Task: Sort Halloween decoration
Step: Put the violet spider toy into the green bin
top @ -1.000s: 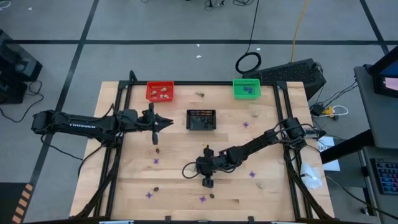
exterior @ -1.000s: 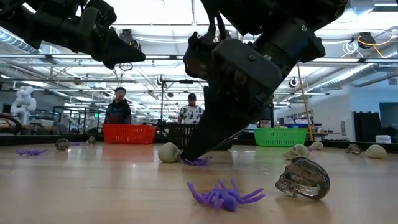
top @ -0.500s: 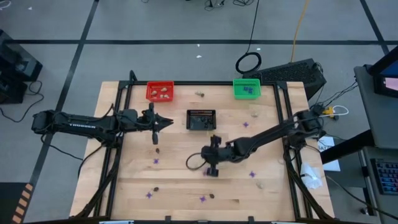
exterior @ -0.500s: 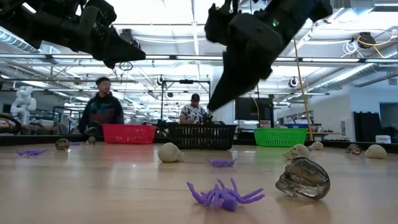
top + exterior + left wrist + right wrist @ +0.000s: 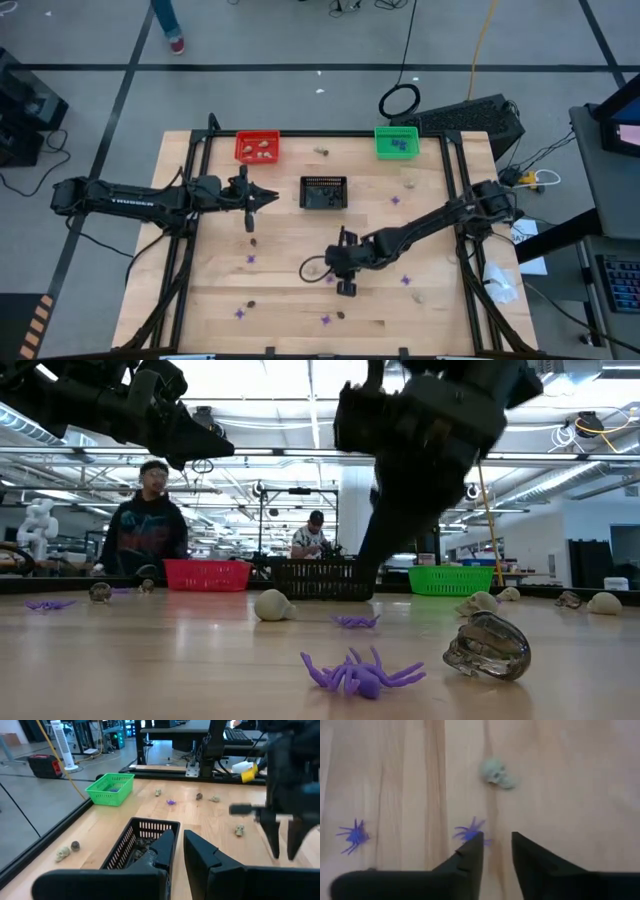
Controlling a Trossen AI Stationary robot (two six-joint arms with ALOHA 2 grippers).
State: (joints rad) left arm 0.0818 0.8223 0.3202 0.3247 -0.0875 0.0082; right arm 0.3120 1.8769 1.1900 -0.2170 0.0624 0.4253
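- The wooden table (image 5: 300, 250) carries both dark arms and the scattered Halloween decoration: purple spiders, pale skulls and dark skulls
- The left gripper (image 5: 268, 198) hangs over the table's left half, pointing toward the black basket (image 5: 323, 192); in its wrist view its fingers (image 5: 162, 851) stand close together with a narrow gap and nothing between them
- The right gripper (image 5: 496, 845) hangs above the table's middle, near the front, aimed down; its fingers (image 5: 470, 852) are spread a little and hold nothing
- The black basket sits at the middle of the table's far half, with dark bits inside it as the left wrist view shows
- The red basket (image 5: 257, 147) stands at the far left edge with pale lumps in it
- The green basket (image 5: 396, 141) stands at the far right edge with purple pieces in it
- A purple spider (image 5: 470, 832) lies on the wood just beyond the right gripper's fingertips, apart from them
- A pale skull (image 5: 498, 773) lies farther off, beyond that spider
- A second purple spider (image 5: 353, 835) lies well to one side of the first
- In the low view a large purple spider (image 5: 360, 672) lies nearest the camera, a shiny dark skull (image 5: 487, 646) just beside it
- Two people stand in the room behind the table
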